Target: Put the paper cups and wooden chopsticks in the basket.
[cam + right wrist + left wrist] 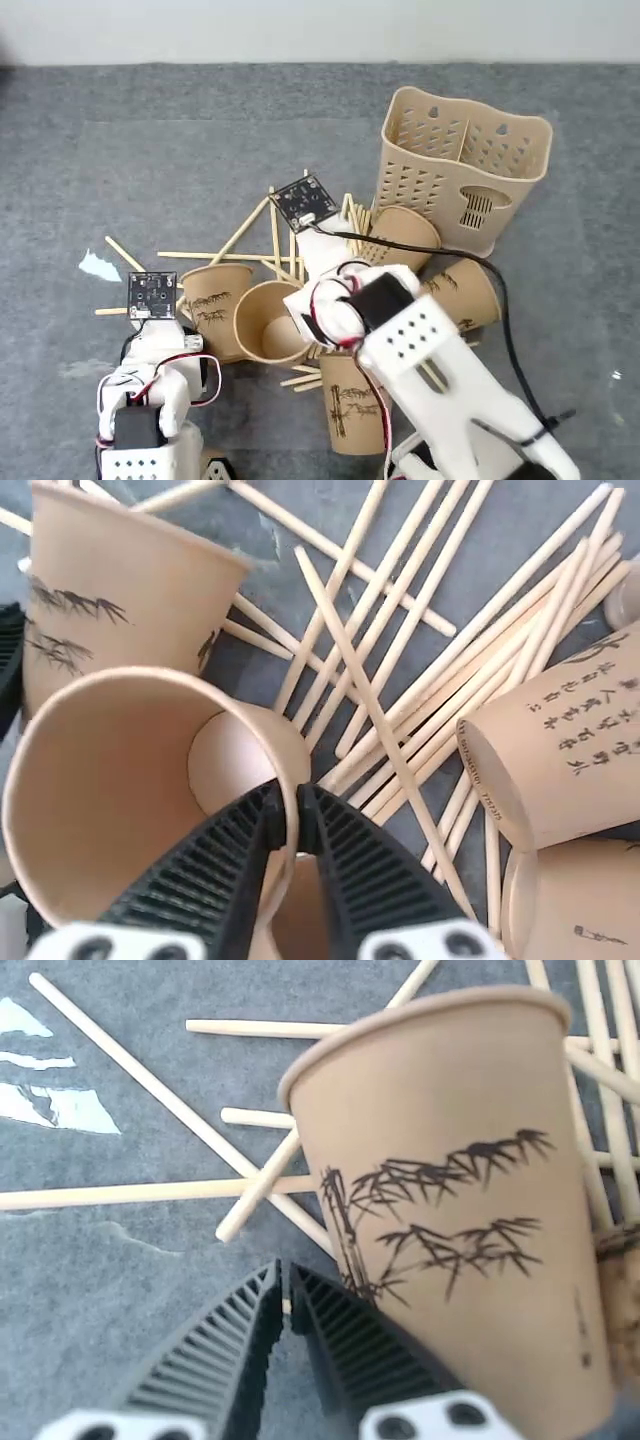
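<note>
My right gripper [288, 795] has its jaws clamped on the wall of a paper cup [110, 780] that stands upright, one finger inside the mouth. My left gripper [283, 1270] has its jaws pressed together on nothing, just beside a second cup [450, 1210]. In the high view, wooden chopsticks [220, 256] lie scattered at twelve o'clock from the clamped cup, and the basket [465, 165] stands at two o'clock.

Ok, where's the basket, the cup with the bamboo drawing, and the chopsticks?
basket [430, 190]: high view, its slotted front wall.
paper cup with bamboo drawing [450, 1190]: left wrist view, its side.
wooden chopsticks [380, 720]: right wrist view, middle of one stick.
</note>
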### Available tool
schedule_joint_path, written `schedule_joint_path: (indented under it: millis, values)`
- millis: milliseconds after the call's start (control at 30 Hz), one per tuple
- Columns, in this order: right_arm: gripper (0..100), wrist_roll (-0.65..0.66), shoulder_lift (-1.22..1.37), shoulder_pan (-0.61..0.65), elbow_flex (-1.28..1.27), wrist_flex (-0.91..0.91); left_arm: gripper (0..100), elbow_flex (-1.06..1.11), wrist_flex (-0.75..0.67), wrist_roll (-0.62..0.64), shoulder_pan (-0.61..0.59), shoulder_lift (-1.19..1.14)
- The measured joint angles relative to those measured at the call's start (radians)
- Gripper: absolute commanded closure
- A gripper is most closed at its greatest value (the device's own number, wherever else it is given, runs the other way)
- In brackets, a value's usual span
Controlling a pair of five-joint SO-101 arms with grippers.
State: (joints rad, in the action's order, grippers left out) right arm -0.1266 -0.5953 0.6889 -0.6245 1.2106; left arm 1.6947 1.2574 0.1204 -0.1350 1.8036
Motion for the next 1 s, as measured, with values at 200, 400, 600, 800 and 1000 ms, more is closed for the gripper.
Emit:
schedule_joint_path:
  millis: [200, 400, 600, 800, 1000]
  values:
    - [99.1, 0.046, -0.207, -0.04, 0.078, 0.057, 99, 0.0, 0.0, 0.003, 0.0, 0.0]
    - [99.1, 0.114, -0.315, -0.209, 0.316, 0.101, 99, 0.0, 0.0, 0.003, 0.0, 0.0]
    - [99.1, 0.198, -0.324, -0.423, 0.473, 0.08, 99, 0.0, 0.0, 0.003, 0.0, 0.0]
    - [99.1, 0.256, -0.322, -0.62, 0.48, -0.006, 99, 0.0, 0.0, 0.003, 0.0, 0.0]
    - [99.1, 0.259, -0.239, -0.789, 0.485, -0.106, 99, 0.0, 0.0, 0.003, 0.0, 0.0]
